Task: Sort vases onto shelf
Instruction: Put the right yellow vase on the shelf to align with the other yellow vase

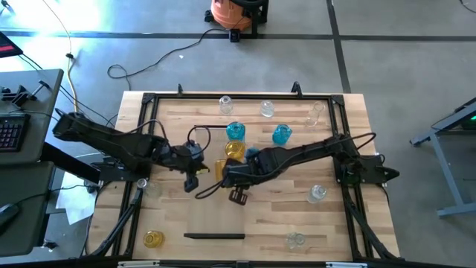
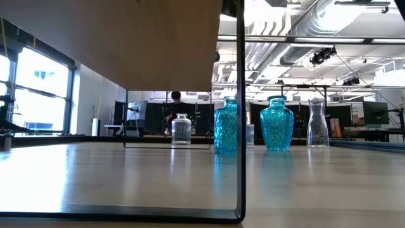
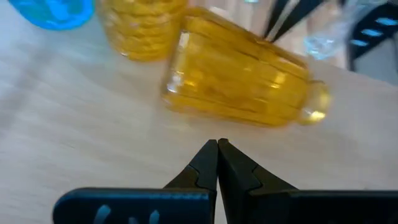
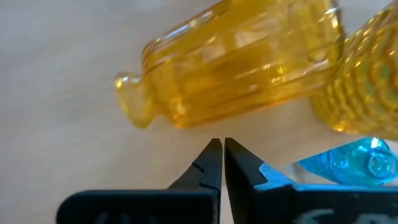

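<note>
Both jaws, left [image 3: 217, 144] and right [image 4: 219, 144], were shut and empty, flanking the toppled yellow vase [image 3: 239, 78], its long axis lying crosswise between them.

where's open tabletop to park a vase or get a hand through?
Free: the near-middle planks between the dark strip, the near-left yellow glass vase and two clear glass vases. The far-left corner beside another clear vase is bare too. Crowded: the centre, where both shut pincers flank a toppled yellow vase near blue vases.
</note>
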